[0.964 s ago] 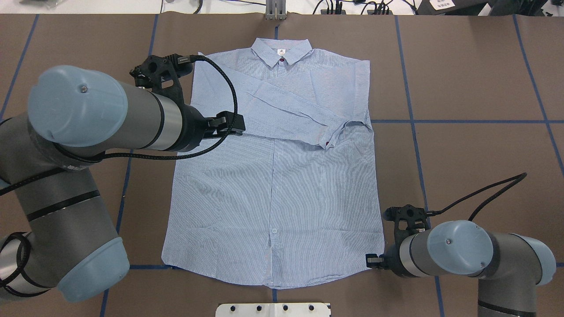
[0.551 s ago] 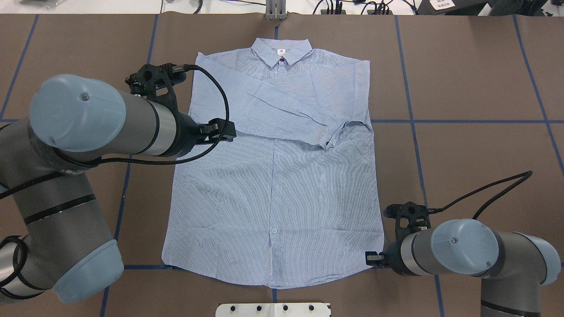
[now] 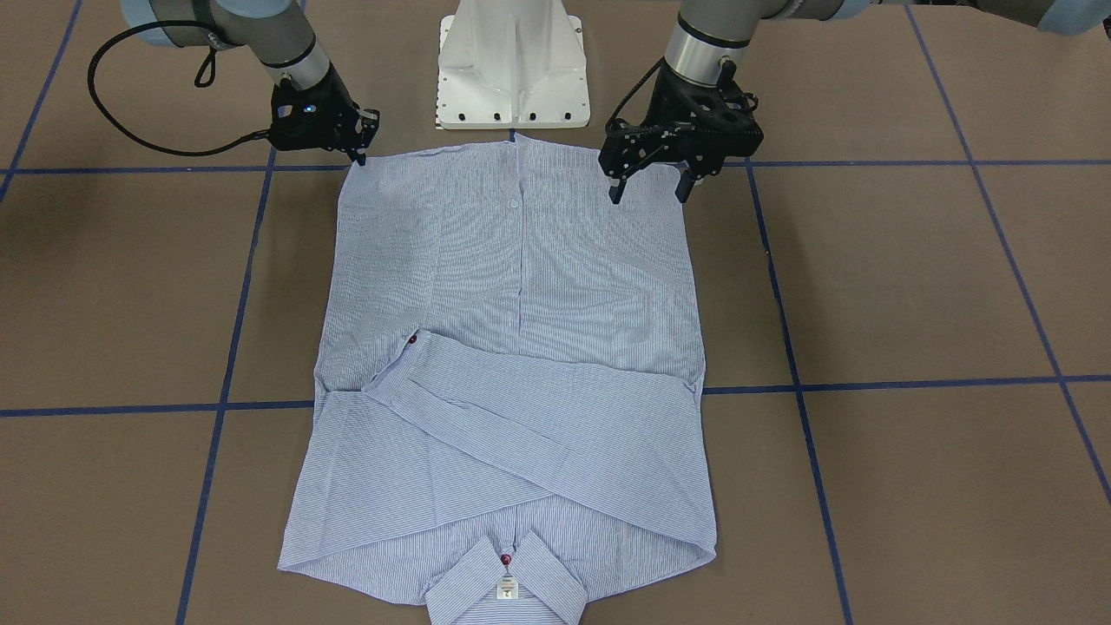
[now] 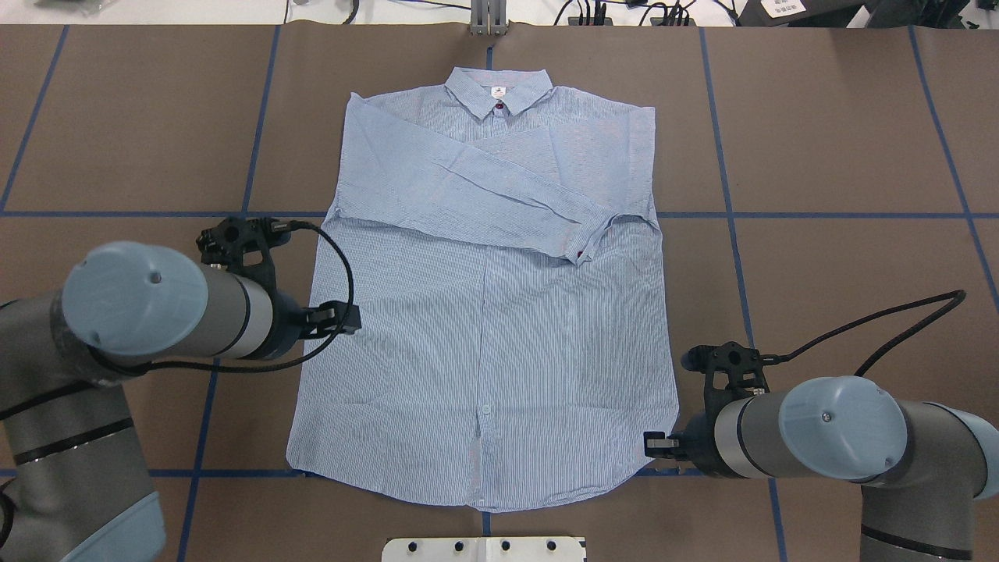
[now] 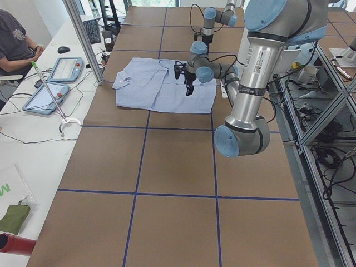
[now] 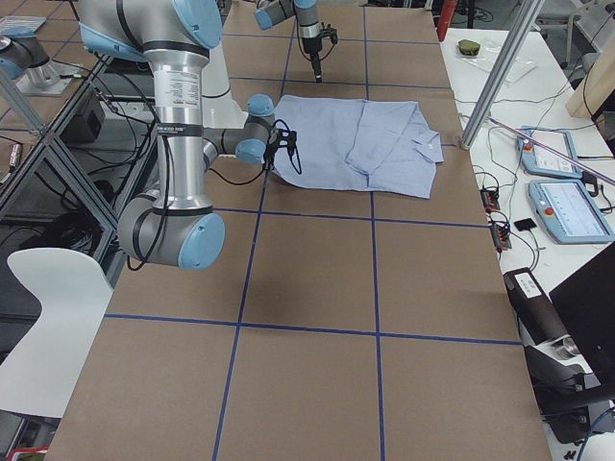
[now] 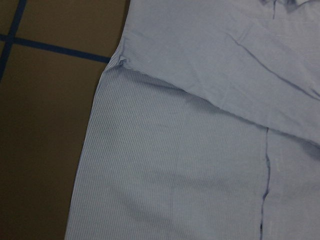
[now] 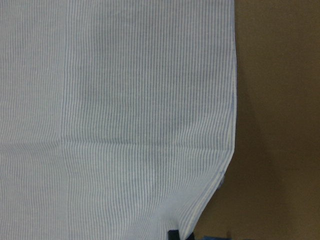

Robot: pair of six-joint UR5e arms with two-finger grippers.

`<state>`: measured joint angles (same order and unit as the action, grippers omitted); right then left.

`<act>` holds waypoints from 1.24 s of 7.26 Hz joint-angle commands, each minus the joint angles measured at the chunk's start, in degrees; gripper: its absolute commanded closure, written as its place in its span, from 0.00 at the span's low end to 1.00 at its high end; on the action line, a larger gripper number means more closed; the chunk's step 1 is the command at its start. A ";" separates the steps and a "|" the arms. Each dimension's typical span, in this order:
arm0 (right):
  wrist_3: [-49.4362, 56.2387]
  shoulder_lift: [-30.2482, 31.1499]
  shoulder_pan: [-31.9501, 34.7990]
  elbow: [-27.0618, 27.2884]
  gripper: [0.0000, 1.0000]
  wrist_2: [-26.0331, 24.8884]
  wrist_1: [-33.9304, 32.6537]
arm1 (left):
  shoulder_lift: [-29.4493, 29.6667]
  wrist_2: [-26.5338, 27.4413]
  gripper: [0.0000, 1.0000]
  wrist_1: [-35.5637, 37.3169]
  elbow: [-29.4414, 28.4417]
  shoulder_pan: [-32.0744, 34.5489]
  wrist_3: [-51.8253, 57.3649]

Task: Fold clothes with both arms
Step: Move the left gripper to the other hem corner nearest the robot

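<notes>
shirt (image 4: 484, 351) lies flat mid-tabletop (image 4: 819, 140), sleeves (image 4: 499, 195) crossed, hem (image 4: 484, 499) toward the robot's edge. left end effector (image 3: 649, 196) hangs released over its left side, right end effector (image 3: 359, 158) sits at the other hem corner, clenched on it. I'd pinch both hem corners level, then lift together

**Two silver arms**

We see the left silver-grey tube arm (image 4: 230, 314) and the right silver-grey tube arm (image 4: 737, 442), with round light-blue caps (image 4: 133, 293) and tiny screws. Loopy black cables (image 4: 350, 285) reach the left black claw gripper (image 3: 649, 193) and the right black claw gripper (image 3: 359, 156).
</notes>
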<state>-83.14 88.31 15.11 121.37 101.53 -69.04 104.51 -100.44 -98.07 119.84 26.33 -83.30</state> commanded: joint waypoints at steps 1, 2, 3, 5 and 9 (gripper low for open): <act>0.00 -1.20 0.35 0.54 1.00 -0.02 0.13 | -10.70 2.33 0.00 -15.77 -1.96 -4.08 -4.13; 0.00 -1.39 0.36 0.62 1.00 -0.02 0.13 | -10.82 4.96 0.00 -16.01 -3.98 -6.97 -6.42; 0.00 -1.65 0.36 0.71 1.00 -0.02 0.13 | -10.65 5.77 0.01 -15.75 -4.61 -8.91 -8.35; 0.00 -1.65 0.53 1.24 1.00 -0.02 0.13 | -10.12 5.87 0.10 -15.57 -5.93 -11.12 -10.91; 0.00 -1.57 1.32 1.68 1.00 0.60 0.13 | -7.39 5.87 0.22 -9.42 -5.32 -12.09 -10.92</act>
<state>-83.14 86.67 16.26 122.92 101.96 -68.91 96.66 -94.57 -108.74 114.37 14.63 -94.19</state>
